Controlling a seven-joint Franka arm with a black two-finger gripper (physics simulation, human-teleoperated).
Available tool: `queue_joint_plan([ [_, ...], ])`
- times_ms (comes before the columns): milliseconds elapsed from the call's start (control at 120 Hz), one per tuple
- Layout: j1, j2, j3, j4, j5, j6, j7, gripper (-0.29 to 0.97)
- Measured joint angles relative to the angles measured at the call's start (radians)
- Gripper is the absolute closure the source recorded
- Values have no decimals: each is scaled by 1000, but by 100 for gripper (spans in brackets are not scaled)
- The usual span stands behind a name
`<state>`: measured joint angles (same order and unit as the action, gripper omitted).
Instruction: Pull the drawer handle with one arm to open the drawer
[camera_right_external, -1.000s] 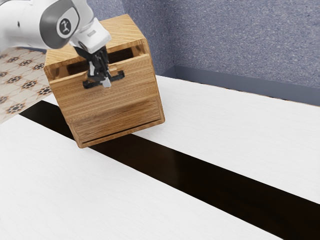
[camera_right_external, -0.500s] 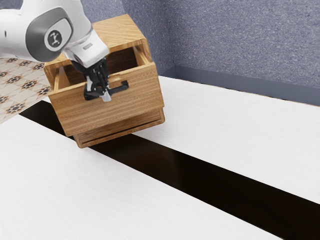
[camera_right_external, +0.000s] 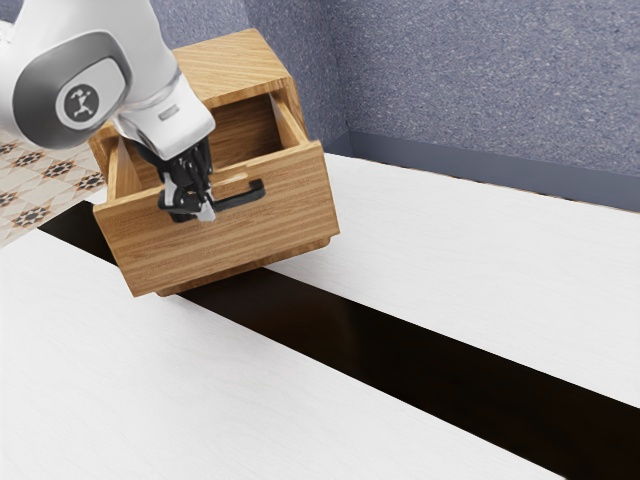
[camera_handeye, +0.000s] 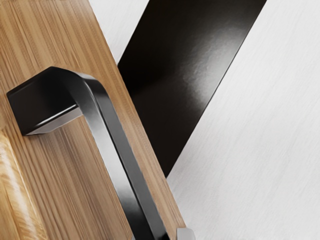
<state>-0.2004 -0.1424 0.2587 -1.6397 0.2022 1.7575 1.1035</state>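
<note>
- While the gripper (camera_right_external: 188, 200) is clamping the black handle (camera_right_external: 238, 189) near its end toward the exterior view's left, the drawer (camera_right_external: 240, 215) is standing partly out of the wooden cabinet (camera_right_external: 235, 60), with its hollow inside showing.
- Judging by this, the pull is under way but not finished. The arm (camera_right_external: 90, 80) should be drawing straight out from the cabinet, without twisting.
- The off-centre grip is risking a skewed drawer, so a steady, level pull is looking wisest.
- The white arm is reaching in from the upper left, with its wrist bending down and its fingers pointing at the drawer front.
- The cabinet is sitting on a white table (camera_right_external: 480, 250), across a black strip (camera_right_external: 400, 350).
- In the wrist view, the handle (camera_handeye: 107, 135) is crossing the wood front close under the hand.
</note>
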Motion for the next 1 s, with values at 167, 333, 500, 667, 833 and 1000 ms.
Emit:
queue_joint_plan([
  [167,-27,6,-7,-3,18,2,-27,78],
  [333,-41,8,-5,-14,22,3,-48,73],
  [500,-46,-4,-2,-15,20,-3,-62,69],
  [667,-46,-57,-13,-14,18,-13,-71,67],
  [833,9,-129,-59,177,-13,-166,-70,48],
  [1000,185,-24,-58,337,-127,-368,-116,21],
])
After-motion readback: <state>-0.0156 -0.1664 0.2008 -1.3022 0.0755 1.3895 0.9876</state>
